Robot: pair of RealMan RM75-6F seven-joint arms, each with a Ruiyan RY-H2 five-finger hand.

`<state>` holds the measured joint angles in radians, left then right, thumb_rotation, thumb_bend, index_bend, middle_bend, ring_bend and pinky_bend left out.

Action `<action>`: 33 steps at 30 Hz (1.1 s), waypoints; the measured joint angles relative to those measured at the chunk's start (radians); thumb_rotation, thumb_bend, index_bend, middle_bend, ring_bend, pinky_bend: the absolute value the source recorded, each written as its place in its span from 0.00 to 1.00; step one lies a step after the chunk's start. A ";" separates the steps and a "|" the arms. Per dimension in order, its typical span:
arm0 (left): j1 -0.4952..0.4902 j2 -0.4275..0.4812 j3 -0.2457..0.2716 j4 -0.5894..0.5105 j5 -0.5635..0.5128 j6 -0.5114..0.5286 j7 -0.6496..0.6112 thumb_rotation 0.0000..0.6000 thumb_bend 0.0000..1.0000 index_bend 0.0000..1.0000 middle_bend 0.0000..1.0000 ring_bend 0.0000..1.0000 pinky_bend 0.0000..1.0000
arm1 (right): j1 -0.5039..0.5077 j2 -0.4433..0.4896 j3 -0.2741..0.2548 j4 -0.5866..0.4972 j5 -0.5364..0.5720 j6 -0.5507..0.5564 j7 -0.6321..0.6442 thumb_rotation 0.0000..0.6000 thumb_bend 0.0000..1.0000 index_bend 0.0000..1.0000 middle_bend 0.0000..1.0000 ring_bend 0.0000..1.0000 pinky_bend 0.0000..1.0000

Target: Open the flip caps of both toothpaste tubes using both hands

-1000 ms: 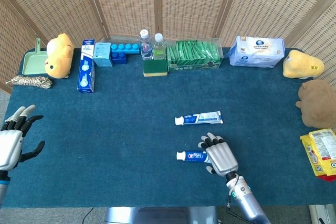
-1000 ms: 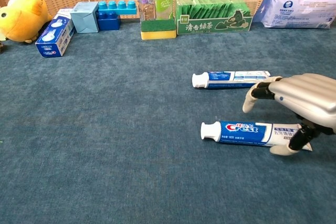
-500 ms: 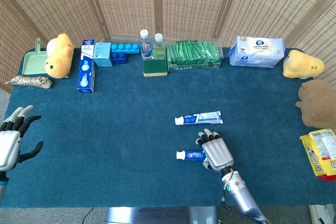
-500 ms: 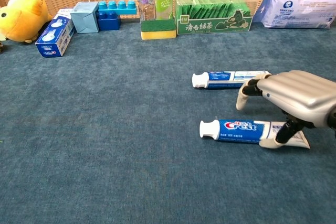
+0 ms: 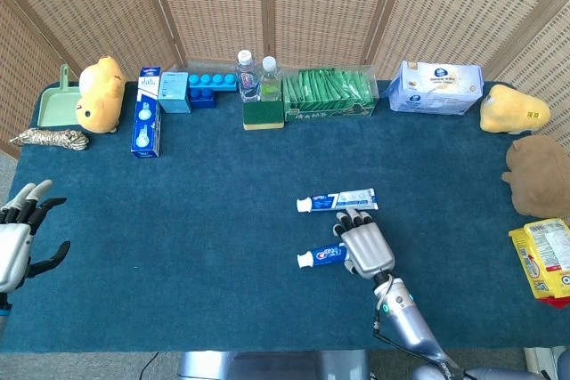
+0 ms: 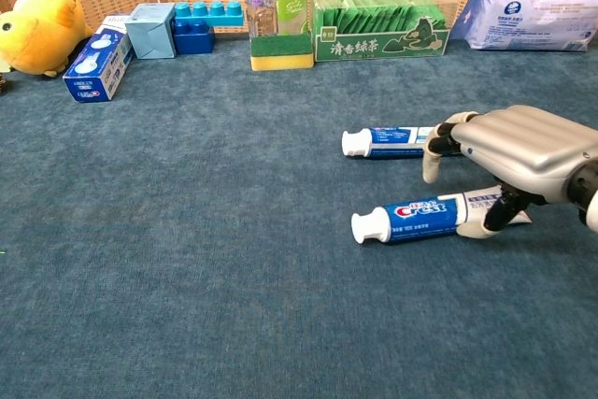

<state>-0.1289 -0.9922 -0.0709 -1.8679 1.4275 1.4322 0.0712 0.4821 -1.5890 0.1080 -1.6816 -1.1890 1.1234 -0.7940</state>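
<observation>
Two toothpaste tubes lie on the blue cloth, white caps pointing left. The far tube (image 5: 337, 199) (image 6: 388, 140) lies flat and untouched. The near Crest tube (image 5: 322, 255) (image 6: 420, 217) is slanted, its tail flat on the cloth under my right hand (image 5: 365, 246) (image 6: 514, 151), which has the thumb at the tube's near side and the fingers beyond it, not gripping yet. The Crest cap (image 6: 368, 227) is closed and free. My left hand (image 5: 22, 233) hovers at the table's left edge, fingers spread, holding nothing; the chest view does not show it.
Along the back stand a yellow plush (image 5: 100, 93), a toothpaste box (image 5: 146, 122), blue blocks (image 5: 203, 88), two bottles (image 5: 256, 76) behind a sponge, a green packet box (image 5: 329, 93) and a wipes pack (image 5: 438, 88). Plush toys (image 5: 537, 175) and a snack bag (image 5: 545, 260) sit right.
My right hand has moved forward and pushed the Crest tube's tail along the cloth; the tube has swung slightly, its cap end shifting left. The left hand has barely moved.
</observation>
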 measured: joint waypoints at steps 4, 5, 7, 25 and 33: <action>-0.003 -0.003 0.001 0.002 0.003 -0.003 -0.001 1.00 0.30 0.20 0.08 0.05 0.12 | 0.003 0.007 -0.009 -0.004 0.016 0.000 -0.012 1.00 0.24 0.39 0.22 0.12 0.23; -0.003 -0.004 0.001 0.003 0.004 -0.003 -0.001 1.00 0.30 0.20 0.08 0.05 0.12 | 0.006 0.008 -0.010 -0.005 0.022 -0.002 -0.016 1.00 0.24 0.39 0.22 0.12 0.23; -0.003 -0.004 0.002 0.004 0.005 -0.002 -0.002 1.00 0.30 0.20 0.08 0.04 0.11 | 0.014 0.010 -0.010 -0.007 0.036 -0.011 -0.027 1.00 0.24 0.39 0.22 0.12 0.23; 0.011 -0.006 0.014 0.018 0.009 0.008 -0.024 1.00 0.30 0.20 0.07 0.03 0.12 | 0.099 -0.003 -0.014 -0.034 0.123 -0.056 -0.083 1.00 0.33 0.80 0.55 0.44 0.45; 0.019 0.004 0.023 0.007 0.012 0.010 -0.021 1.00 0.30 0.20 0.07 0.03 0.12 | 0.101 0.033 -0.014 -0.031 0.076 -0.076 0.069 1.00 0.40 0.90 0.67 0.59 0.66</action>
<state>-0.1098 -0.9886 -0.0482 -1.8613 1.4397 1.4417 0.0500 0.5828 -1.5560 0.0936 -1.7125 -1.1134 1.0477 -0.7252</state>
